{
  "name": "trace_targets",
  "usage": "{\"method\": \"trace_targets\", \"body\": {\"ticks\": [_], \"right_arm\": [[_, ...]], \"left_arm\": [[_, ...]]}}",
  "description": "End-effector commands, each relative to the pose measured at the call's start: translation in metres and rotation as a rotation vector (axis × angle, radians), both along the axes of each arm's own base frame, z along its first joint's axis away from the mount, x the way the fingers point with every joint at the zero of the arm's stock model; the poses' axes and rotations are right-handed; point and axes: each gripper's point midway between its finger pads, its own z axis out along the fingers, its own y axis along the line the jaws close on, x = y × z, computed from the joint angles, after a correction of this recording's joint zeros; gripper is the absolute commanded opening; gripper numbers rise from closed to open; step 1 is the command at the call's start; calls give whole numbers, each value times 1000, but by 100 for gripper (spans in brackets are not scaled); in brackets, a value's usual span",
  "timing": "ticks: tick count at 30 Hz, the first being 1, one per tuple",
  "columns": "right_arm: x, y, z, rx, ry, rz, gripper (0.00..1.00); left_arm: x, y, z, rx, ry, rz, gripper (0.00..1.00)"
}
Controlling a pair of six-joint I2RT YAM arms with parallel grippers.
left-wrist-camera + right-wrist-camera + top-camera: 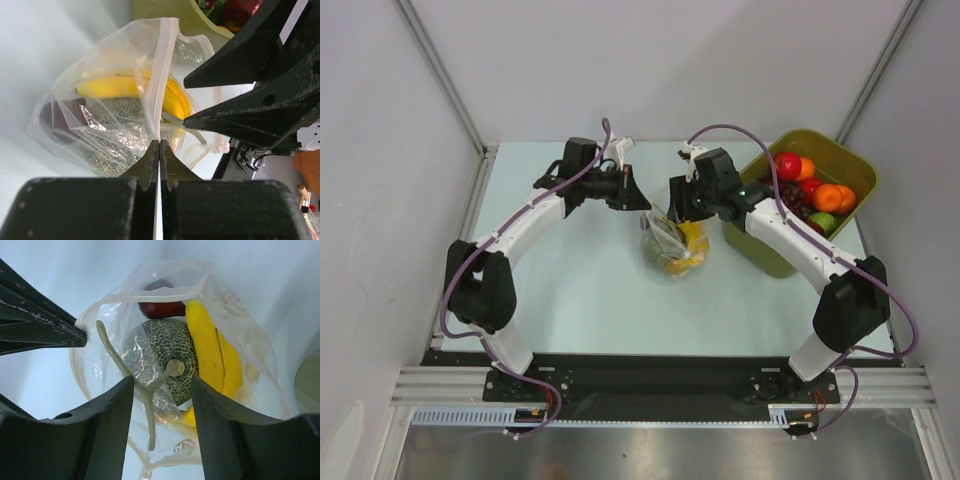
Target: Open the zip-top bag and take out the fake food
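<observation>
The left gripper (159, 147) reaches in from the left side of the table (580, 290), its two fingers clenched together on the rim of the bag (672, 240); in the left wrist view the zip strip runs straight down into the seam between them; the likely purpose is to pin one lip so that the pouch cannot slide or fold shut while the other arm works. The bag itself sits near the middle of the table, between the two grippers, slumped on its side with its mouth turned up towards them; the mouth looks already parted, since the right wrist view looks straight in past the rim. Inside lie a purple fruit (162, 309) at the far end, a netted melon (170, 347) in the middle with its pale forked stem (112, 352) pointing out, and a banana (205, 350) along the right wall. The right gripper (162, 385) hangs over that opening with its jaws apart and holding nothing; the stem lies between them, which suggests it is lining up to take the melon first, though whether a finger touches the plastic I cannot tell. Farther right, just beside the bag, stands a green tub (825, 138) heaped with other toy fruit (815, 190); probably the drop-off place.
</observation>
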Motion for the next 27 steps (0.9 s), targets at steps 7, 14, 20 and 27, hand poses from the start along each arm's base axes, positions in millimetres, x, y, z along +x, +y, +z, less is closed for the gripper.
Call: {"method": "trace_targets", "body": {"ticks": [7,14,20,27], "right_arm": [[-4,-27,30,105,-50,-91,55],[-5,-21,5,37,-5,-52,54],[-2,-20,-22,-79,39,-58,53],[2,-38,-41,-197,56,-116,58]], "left_arm": [[-7,-4,30,-50,-80,-29,0],[-6,-5,31,-54,-78,-30,0],[-6,-5,32,-55,-80,-33,0],[-8,-5,31,-54,-79,-41,0]]}}
